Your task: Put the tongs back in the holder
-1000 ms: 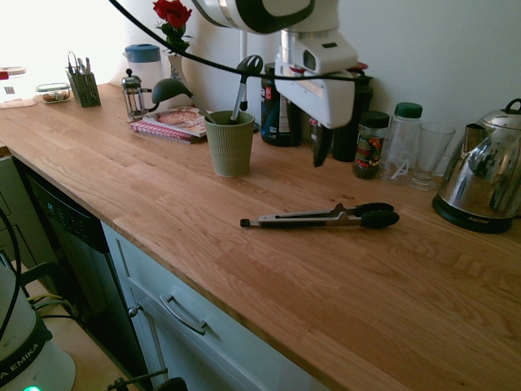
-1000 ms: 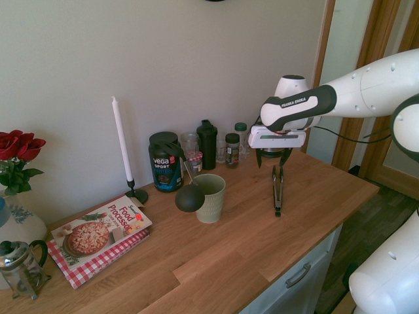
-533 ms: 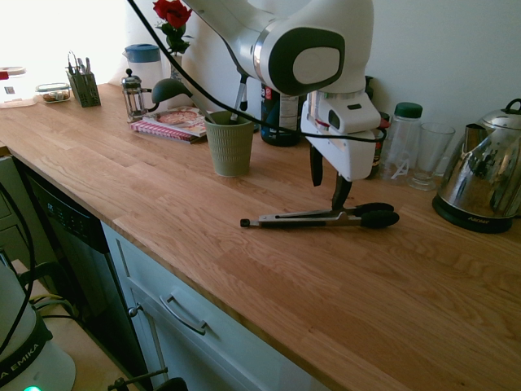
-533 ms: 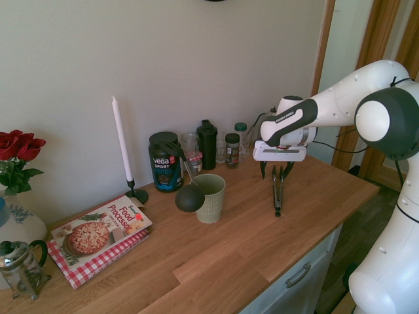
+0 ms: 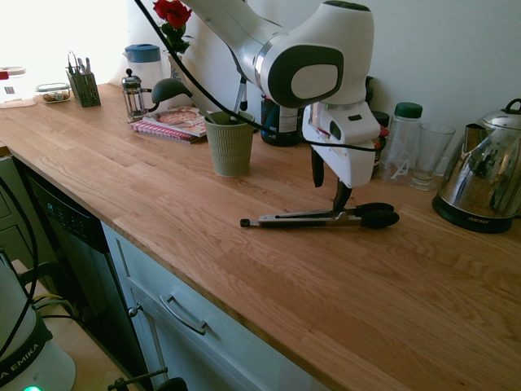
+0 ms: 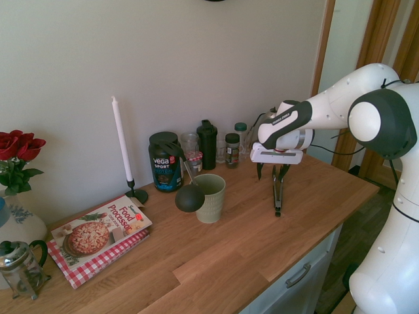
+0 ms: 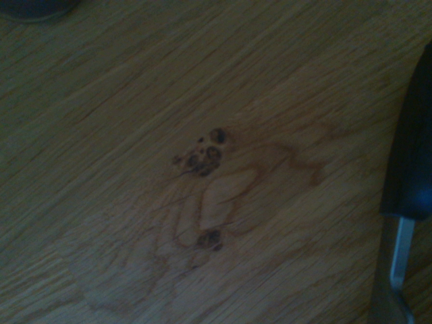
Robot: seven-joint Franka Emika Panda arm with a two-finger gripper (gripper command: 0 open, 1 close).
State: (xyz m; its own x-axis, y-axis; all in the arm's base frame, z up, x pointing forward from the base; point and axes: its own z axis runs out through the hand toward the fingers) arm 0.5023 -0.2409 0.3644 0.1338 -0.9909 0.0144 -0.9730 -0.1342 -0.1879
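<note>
wood-grained desk [image 5: 277, 269] under pale wall [image 6: 216, 59], end effector [image 5: 332, 191] released just above tongs [image 5: 317, 218], ribbed green cup [image 5: 230, 147] near, kettle [image 5: 482, 175] well apart

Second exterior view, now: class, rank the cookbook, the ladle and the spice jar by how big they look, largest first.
1. Cookbook
2. Ladle
3. Spice jar

The last two look clearly different in size, so their order is sure.

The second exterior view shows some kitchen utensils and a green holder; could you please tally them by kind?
Tongs: 1
Ladle: 1
Slotted spatula: 1
Holder: 1
Total: 4
</note>
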